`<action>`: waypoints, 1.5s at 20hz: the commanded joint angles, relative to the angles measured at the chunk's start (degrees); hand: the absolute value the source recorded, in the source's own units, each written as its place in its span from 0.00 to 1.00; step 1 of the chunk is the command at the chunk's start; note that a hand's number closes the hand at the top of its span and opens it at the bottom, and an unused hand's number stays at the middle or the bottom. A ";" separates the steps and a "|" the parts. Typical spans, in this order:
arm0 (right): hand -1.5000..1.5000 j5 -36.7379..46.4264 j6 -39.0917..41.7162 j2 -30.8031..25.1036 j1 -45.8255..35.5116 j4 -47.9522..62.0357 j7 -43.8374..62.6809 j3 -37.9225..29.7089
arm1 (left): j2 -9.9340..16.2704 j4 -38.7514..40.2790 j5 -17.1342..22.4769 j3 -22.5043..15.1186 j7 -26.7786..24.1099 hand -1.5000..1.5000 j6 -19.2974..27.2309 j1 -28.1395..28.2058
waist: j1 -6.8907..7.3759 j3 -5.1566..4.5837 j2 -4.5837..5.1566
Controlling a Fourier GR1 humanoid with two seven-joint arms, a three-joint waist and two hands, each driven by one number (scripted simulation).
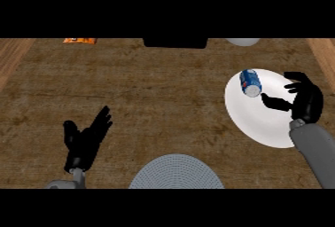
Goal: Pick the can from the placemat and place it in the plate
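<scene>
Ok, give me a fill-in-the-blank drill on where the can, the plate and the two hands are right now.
1. The blue can lies on its side on the white ____.
2. The right hand is beside the can with its fingers ____, not curled round it.
3. The grey round placemat near the lower edge has ____ on it.
4. The left hand rests open over the ____ counter.

Missing words: plate; open; nothing; brown

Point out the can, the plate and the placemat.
can point(251, 83), head view, middle of its blue side.
plate point(252, 119), head view, bare white surface.
placemat point(177, 173), head view, centre of the grey round.
</scene>
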 commanded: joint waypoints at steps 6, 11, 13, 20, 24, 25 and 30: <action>0.00 -12.62 11.26 4.58 -5.56 15.69 -26.92 -11.16 | 0.98 2.04 0.50 1.43 -1.71 0.50 -1.75 -0.50 | 0.11 0.11 0.27; 0.00 -21.18 14.22 3.75 -7.00 14.41 -37.99 -21.04 | 0.90 -0.95 -0.12 1.17 -0.52 0.50 -0.31 1.53 | -0.54 0.07 -0.28; 0.00 -22.93 15.56 4.10 -8.58 19.75 -42.88 -24.16 | 1.47 1.53 0.76 2.23 -1.10 0.50 -1.97 -0.45 | -0.31 0.04 0.08; 0.00 -29.04 34.22 -0.59 -1.28 21.72 -47.41 -28.66 | -1.27 -3.27 -1.68 -0.28 -0.07 0.50 1.32 3.64 | -2.11 -0.12 -0.85; 0.00 -29.48 43.10 -1.71 2.20 24.04 -52.84 -28.74 | -1.66 3.89 -0.96 2.41 -2.85 0.50 0.44 -0.63 | -2.21 -0.13 -0.60; 0.00 -29.44 43.17 -2.52 5.86 15.52 -46.18 -26.69 | -0.93 -1.37 -1.95 1.11 -0.43 0.50 1.06 3.28 | -2.89 -0.24 -1.12; 0.00 -30.44 48.17 -3.97 16.09 6.04 -45.49 -25.83 | 0.94 -0.19 0.23 4.25 1.05 0.50 -1.47 0.59 | -3.21 -0.28 -1.12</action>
